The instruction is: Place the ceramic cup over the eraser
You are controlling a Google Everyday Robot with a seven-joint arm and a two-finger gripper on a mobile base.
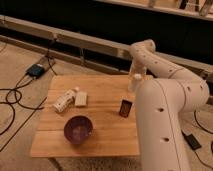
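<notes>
The eraser (pixel 126 107), a small dark block with an orange-brown patch, stands upright on the right part of the wooden table (pixel 102 137). The gripper (pixel 134 86) hangs from my white arm over the table's far right edge, behind the eraser. A small white shape at the gripper's end, seemingly the ceramic cup (pixel 136 78), sits above the table top. Whether the gripper holds it is unclear.
A dark purple bowl (pixel 78 129) sits at the front middle. A white bottle (pixel 65 99) lies on its side at the left beside a pale flat block (pixel 81 98). My bulky arm (pixel 165 115) covers the table's right side. Cables (pixel 15 95) and a dark box (pixel 38 70) lie on the floor at left.
</notes>
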